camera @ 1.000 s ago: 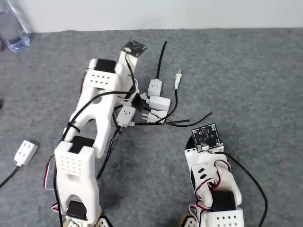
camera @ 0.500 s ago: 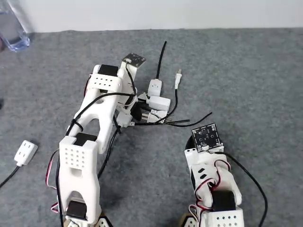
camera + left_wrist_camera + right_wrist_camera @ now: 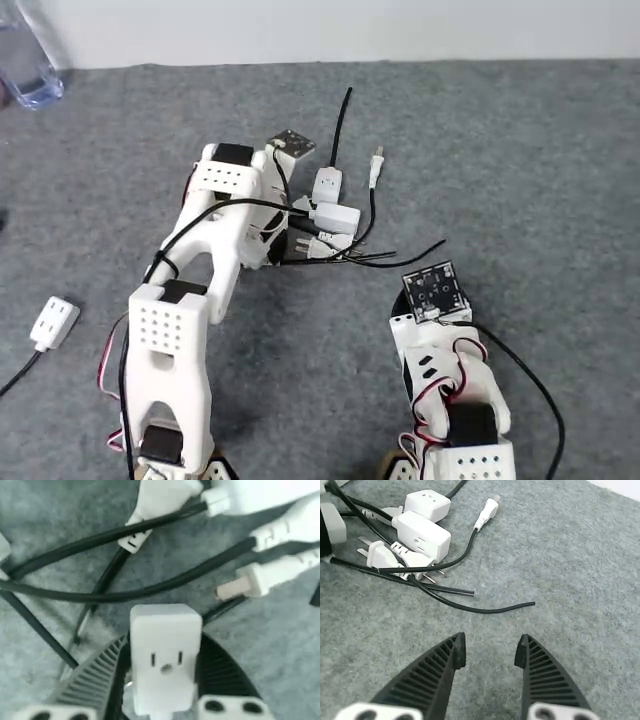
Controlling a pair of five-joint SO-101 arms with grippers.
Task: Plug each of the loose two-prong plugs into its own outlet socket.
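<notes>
Mid-scene, amid black cords (image 3: 150, 587), my left gripper (image 3: 162, 680) clamps a white outlet socket (image 3: 165, 645) (slots facing its camera). Near right, the right gripper (image 3: 487, 652) hangs released; loose plugs (image 3: 380, 555) lie far-left of it.

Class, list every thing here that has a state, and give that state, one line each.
left gripper, shut on the held socket.
held socket, clamped between the fingers, slots empty.
right gripper, open, empty.
at least four plugs, unplugged, loose on the mat.
two pile sockets, empty.
far socket, empty, lying apart.
</notes>
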